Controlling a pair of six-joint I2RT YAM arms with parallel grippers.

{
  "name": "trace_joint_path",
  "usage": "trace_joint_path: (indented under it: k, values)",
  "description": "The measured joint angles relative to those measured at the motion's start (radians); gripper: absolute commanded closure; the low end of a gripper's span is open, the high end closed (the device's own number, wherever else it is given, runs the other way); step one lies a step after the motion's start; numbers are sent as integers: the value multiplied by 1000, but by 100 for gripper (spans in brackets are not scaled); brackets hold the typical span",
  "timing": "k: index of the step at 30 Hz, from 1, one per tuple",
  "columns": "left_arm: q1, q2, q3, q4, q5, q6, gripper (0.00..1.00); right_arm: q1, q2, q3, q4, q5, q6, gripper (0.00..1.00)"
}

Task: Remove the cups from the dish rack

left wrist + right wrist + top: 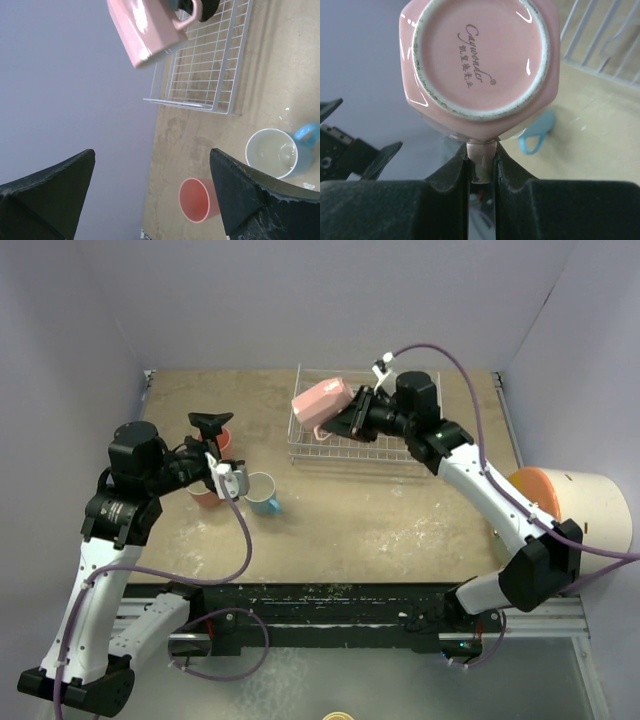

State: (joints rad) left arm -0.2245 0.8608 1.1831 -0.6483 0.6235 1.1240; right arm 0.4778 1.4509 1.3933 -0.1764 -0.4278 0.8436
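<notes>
The pink mug (480, 60) is glossy, with a faceted body. Its round base carries a script mark above small characters, ringed by a pale, speckled unglazed foot. It hangs in the air on its side over the 10 o'clock corner of the dish rack (335, 448). In the top view its long axis runs roughly along the 9-to-3 line, with the base turned to the right wrist camera and the mouth pointing off toward 9 o'clock. The handle sits on the 5 o'clock side, where the right claw (481, 167) pinches it between both fingers. The wire rack stands at the 12 o'clock end of the counter (400, 520). At 7 o'clock from it a light blue mug (262, 492) stands upright, mouth up. A salmon cup (197, 200) stands near it. The left claw (152, 152) hangs above these two, its fingers spread wide and holding nothing.
</notes>
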Motion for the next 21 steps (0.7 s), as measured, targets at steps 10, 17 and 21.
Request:
trace_joint_path:
  k: [10, 17, 21]
  values:
    - [0, -55, -68, 58, 108, 181, 1, 210, -40, -243, 389, -158, 342, 100]
    - [0, -55, -68, 56, 121, 220, 19, 267, -40, -256, 577, -193, 459, 100]
    - [0, -61, -68, 61, 132, 229, 26, 290, -40, -277, 645, -191, 501, 100]
